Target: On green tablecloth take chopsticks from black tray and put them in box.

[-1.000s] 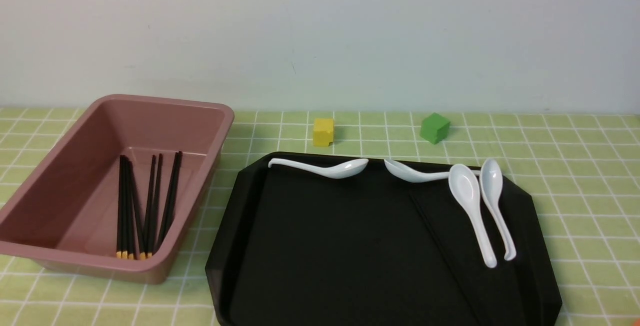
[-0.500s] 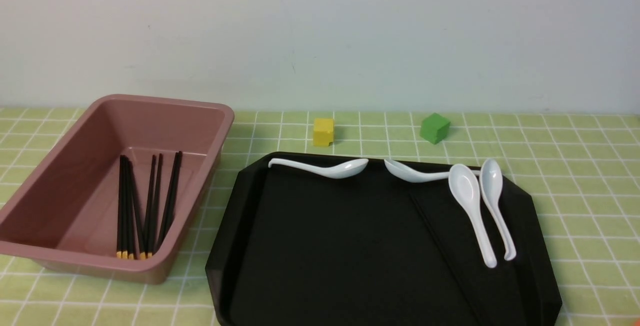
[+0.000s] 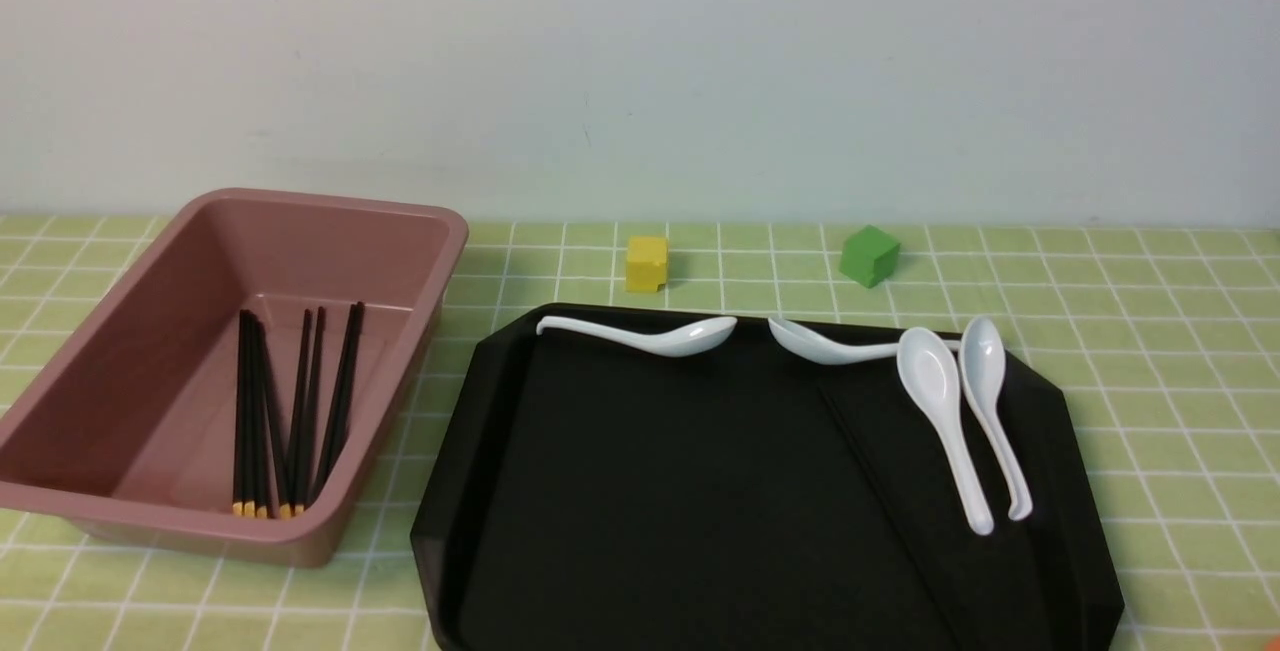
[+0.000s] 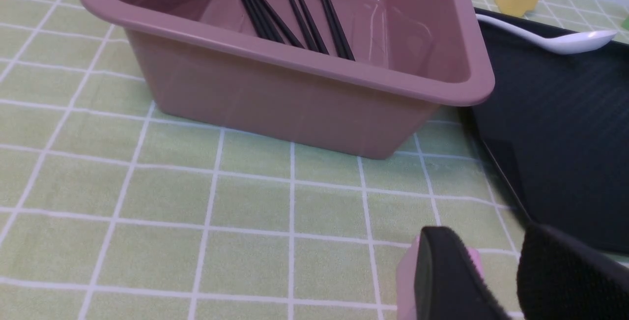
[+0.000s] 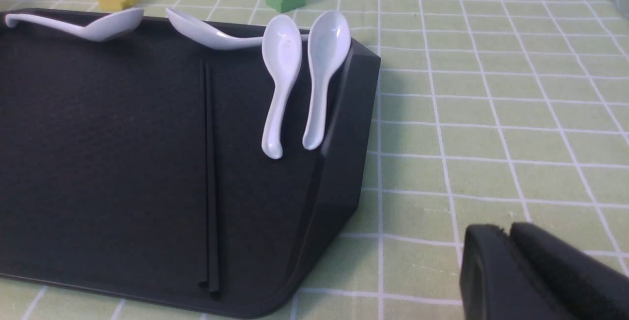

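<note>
The black tray (image 3: pixel 650 491) lies on the green tablecloth (image 3: pixel 1150 331). Two black chopsticks (image 3: pixel 880 491) lie side by side on its right part, also in the right wrist view (image 5: pixel 210 172). The pink box (image 3: pixel 330 206) stands left of the tray and holds several chopsticks (image 3: pixel 290 411), also seen in the left wrist view (image 4: pixel 290 15). My left gripper (image 4: pixel 486 241) is open and empty, low over the cloth near the box's (image 4: pixel 275 99) front corner. My right gripper (image 5: pixel 506 231) is shut and empty, over the cloth right of the tray (image 5: pixel 98 138). Neither gripper shows in the front view.
Several white spoons (image 3: pixel 940 401) lie along the tray's far edge and right side, next to the two chopsticks. A yellow cube (image 3: pixel 647 262) and a green cube (image 3: pixel 869 254) sit on the cloth behind the tray.
</note>
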You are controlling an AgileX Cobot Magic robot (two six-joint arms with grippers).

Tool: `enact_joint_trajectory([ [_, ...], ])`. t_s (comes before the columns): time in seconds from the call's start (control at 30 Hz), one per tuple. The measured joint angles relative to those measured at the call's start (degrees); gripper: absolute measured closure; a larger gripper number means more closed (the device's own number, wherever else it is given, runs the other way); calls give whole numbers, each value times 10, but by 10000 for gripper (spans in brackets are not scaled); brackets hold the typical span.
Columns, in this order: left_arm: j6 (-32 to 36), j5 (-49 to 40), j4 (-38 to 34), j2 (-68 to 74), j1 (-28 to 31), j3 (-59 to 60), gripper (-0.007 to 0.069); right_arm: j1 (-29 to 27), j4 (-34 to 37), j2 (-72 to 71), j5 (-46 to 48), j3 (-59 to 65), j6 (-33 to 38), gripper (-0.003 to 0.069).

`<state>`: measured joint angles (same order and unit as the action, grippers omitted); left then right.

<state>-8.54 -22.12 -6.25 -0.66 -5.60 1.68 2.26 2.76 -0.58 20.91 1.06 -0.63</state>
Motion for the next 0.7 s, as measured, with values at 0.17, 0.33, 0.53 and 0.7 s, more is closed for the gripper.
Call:
enact_joint_trajectory([
  [0.17, 0, 0, 0, 0, 0, 0, 386, 0, 0, 0, 0, 0, 0, 574],
  [0.33, 0, 0, 0, 0, 0, 0, 386, 0, 0, 0, 0, 0, 0, 566],
  [0.53, 0, 0, 0, 0, 0, 0, 386, 0, 0, 0, 0, 0, 0, 559],
  [0.7, 0, 0, 0, 0, 0, 0, 386, 0, 0, 0, 0, 0, 0, 554],
])
